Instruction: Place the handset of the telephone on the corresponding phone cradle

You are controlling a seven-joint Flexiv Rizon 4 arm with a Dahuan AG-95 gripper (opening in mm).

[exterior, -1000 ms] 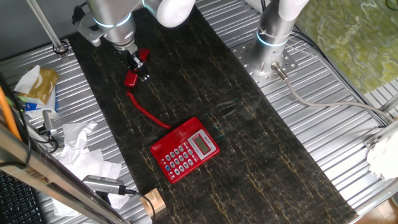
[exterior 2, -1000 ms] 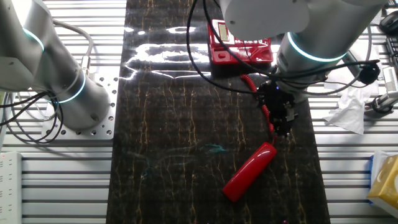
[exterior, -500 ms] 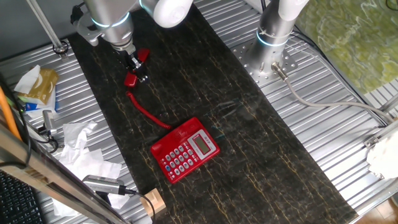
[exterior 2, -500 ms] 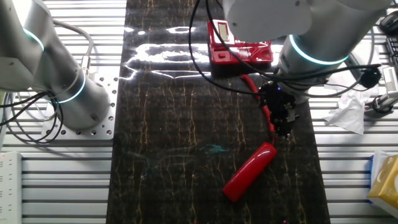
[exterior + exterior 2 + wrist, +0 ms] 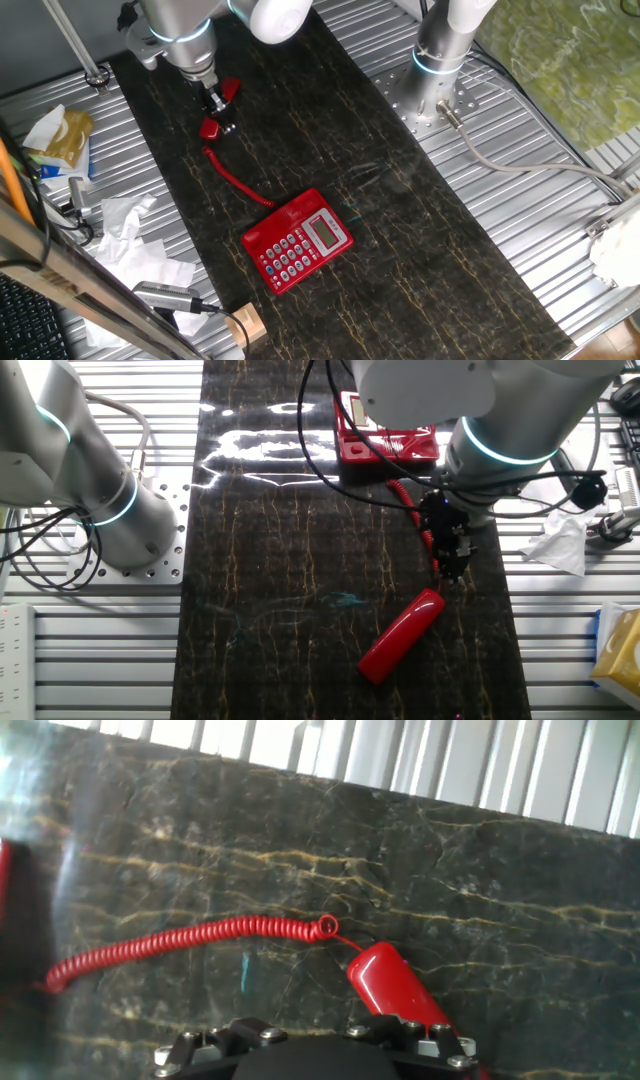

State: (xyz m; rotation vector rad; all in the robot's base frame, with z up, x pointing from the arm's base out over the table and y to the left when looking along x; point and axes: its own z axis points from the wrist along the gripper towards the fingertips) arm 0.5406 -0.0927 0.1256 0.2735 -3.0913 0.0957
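Your gripper (image 5: 452, 565) hangs just above the handset (image 5: 401, 636), jaws open

You see the handset lying flat on the dark marble mat (image 5: 290, 560), lower centre of the other fixed view, its coiled cord (image 5: 180, 945) running to the telephone (image 5: 297, 241). In one fixed view the telephone sits mid-frame, well apart from the handset at upper left, its phone cradle (image 5: 278, 213) unoccupied

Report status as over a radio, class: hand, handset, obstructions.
Hand above handset's corded end, grip open. Handset lying on the mat, off the telephone. Coiled cord stretched between them; nothing else in the path.
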